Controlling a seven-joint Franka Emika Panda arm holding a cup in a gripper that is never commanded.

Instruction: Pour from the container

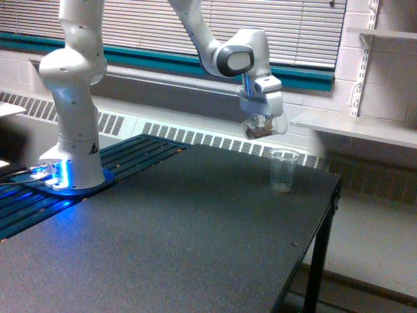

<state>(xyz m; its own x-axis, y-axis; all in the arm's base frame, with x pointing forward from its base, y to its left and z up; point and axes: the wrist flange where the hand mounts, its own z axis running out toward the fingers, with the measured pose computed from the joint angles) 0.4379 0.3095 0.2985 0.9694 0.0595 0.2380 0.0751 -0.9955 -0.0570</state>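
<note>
Dark table [195,248] beside robot base [71,176] bears clear cup [283,171].

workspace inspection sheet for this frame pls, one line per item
Surface: dark speckled table, bare apart from one cup; the robot base is on a slatted bench at the exterior view's left.
Job's things: container held in the air, brown contents inside; clear cup upright on the table, below and toward the exterior view's right of it.
Clutter: nothing seen.
Claw: claw shut on the container, above the table.
Cables: dark leads by the blue-lit base, detail unclear.
Surroundings: window blinds, radiator grille, white shelf on the exterior view's right.
</note>
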